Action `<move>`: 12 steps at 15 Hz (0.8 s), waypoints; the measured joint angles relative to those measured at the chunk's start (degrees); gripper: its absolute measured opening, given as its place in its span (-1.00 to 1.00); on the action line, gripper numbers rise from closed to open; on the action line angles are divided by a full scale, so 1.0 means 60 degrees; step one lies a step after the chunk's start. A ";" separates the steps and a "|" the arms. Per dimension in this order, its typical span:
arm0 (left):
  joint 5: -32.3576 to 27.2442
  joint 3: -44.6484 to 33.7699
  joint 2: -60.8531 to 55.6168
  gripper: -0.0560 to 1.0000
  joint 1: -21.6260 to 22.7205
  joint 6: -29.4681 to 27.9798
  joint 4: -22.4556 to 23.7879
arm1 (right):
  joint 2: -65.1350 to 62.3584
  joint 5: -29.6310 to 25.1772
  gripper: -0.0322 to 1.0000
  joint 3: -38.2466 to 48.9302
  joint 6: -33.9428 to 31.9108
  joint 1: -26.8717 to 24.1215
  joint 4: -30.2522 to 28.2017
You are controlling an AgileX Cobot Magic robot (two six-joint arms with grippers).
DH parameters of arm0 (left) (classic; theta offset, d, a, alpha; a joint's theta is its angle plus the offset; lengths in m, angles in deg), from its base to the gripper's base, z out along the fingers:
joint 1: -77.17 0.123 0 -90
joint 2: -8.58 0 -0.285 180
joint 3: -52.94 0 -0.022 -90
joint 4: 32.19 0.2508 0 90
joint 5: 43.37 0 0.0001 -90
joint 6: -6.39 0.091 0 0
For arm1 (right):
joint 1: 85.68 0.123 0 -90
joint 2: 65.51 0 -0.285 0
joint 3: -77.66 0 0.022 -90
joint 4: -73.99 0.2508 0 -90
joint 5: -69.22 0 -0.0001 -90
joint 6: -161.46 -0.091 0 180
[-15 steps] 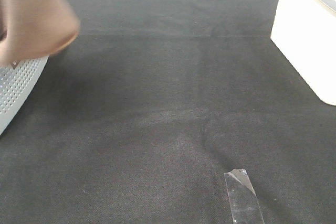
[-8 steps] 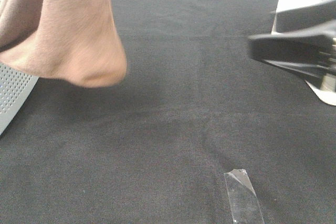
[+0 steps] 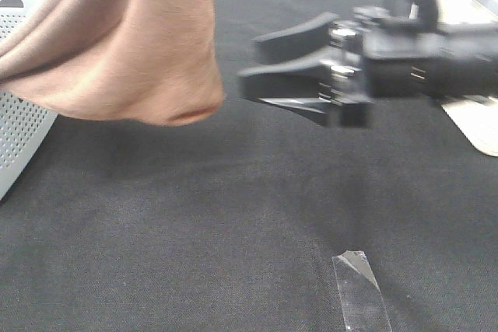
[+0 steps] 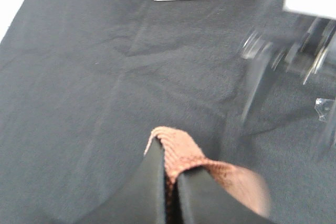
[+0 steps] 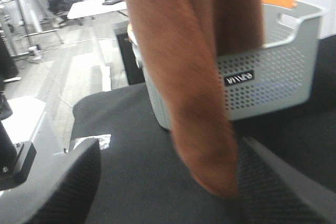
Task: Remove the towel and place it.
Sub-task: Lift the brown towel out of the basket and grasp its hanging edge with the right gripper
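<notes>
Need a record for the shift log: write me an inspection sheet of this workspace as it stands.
Surface: black table cloth, creased, nothing spilled.
Job's things: brown towel hangs in the air, lower end clear of the cloth.
Clutter: strip of clear tape on the cloth; white perforated basket at the left edge; white box at the right.
Grippers: left gripper shut on a fold of the towel; right gripper open, pointed at the hanging end, no contact seen.
Cables: nothing seen.
Surroundings: room floor and another table beyond the basket.
</notes>
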 joint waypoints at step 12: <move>0.0974 0.0000 0.0076 -0.89 0.0000 0.0000 -0.0563 | 0.0735 0.0726 0.35 -0.0917 -0.0134 0.1108 0.0067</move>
